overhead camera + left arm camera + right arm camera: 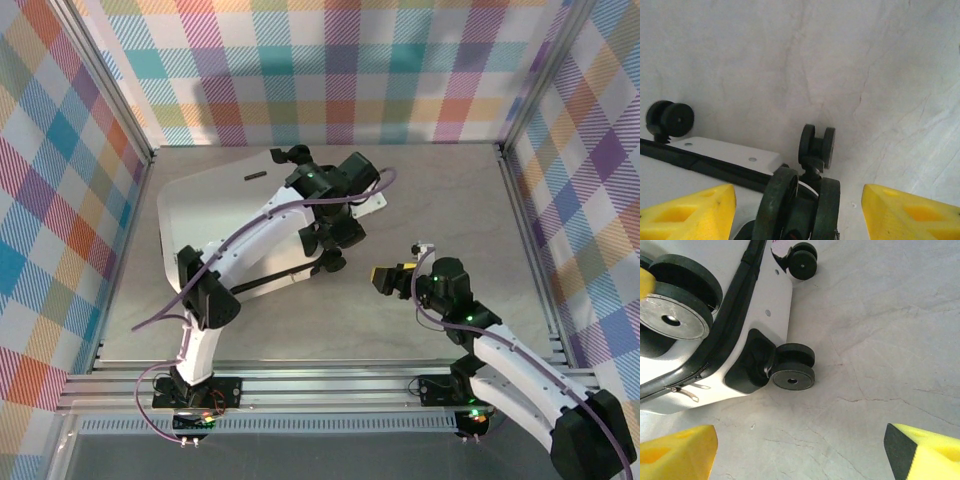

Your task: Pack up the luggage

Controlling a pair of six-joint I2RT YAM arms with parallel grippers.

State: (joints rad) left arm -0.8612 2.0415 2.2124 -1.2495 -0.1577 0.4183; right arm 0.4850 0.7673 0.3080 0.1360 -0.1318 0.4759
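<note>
Luggage (pixel 205 215) lies flat on table (pixel 450 200). One wheel (pixel 799 205) sits between left fingers (pixel 695 212), spread apart, gripping nothing. Right fingers (pixel 675 450) wide, empty, near corner wheel (pixel 792 374). Shell mark (pixel 255 177) unreadable.

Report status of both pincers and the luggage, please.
Left pincer open, straddling a wheel. Right pincer open, empty. Luggage flat on table, looks shut.
</note>
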